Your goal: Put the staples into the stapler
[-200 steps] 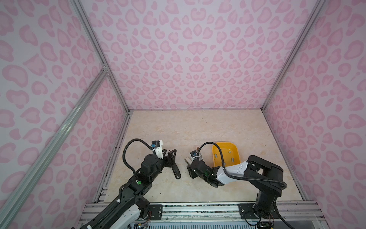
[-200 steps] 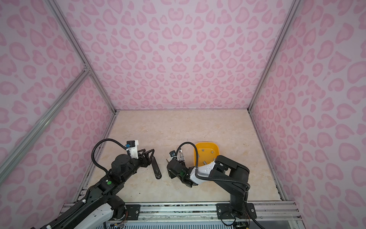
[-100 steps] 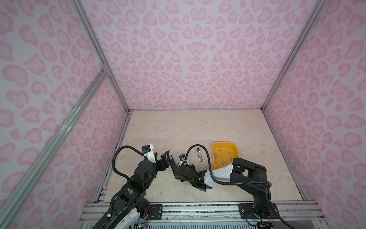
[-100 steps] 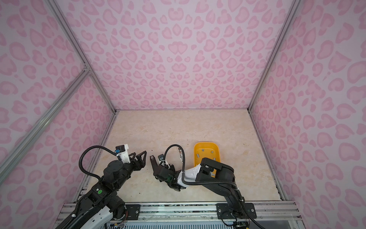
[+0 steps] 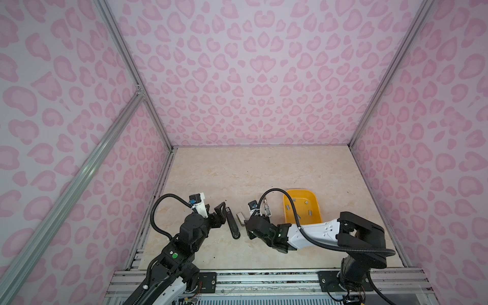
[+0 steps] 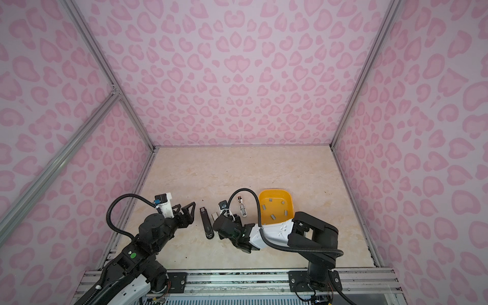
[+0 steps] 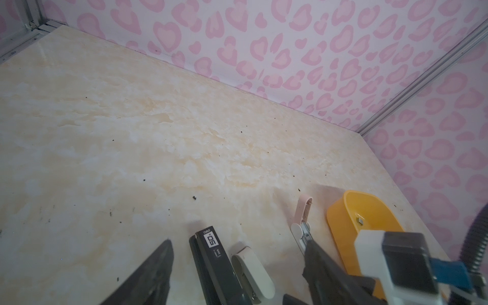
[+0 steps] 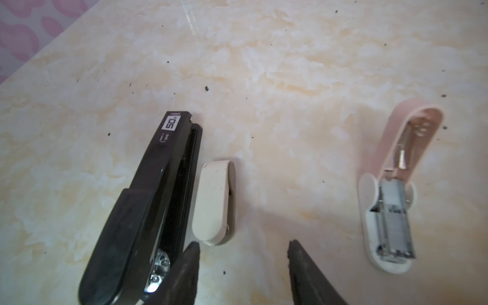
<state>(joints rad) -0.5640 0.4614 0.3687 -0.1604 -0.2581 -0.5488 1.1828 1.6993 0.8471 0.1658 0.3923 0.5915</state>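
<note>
while the beige marbled table (image 5: 237,169) fills the lower middle of both top views, two arms reach in from the bottom edge. the left gripper (image 7: 237,241) sits left of centre with its jaws spread wide and nothing held. the right gripper (image 8: 243,243) sits just right of centre, jaws parted to a moderate gap, also empty. in the right wrist view one of its fingers (image 8: 187,274) overlaps the rear of the black stapler; contact cannot be told.

a yellow bin (image 5: 302,190) stands to the right of centre, with the right arm crossing its near edge. the black stapler (image 5: 232,224) lies closed between the two grippers. to its right, near the bin, the pink stapler (image 8: 390,184) lies flipped open with its grey metal channel exposed. a small white stapler (image 8: 212,203) lies closed just beside the black one. the staples (image 5: 310,211) lie scattered as small grey strips on the bin's floor, apart from both grippers.
</note>
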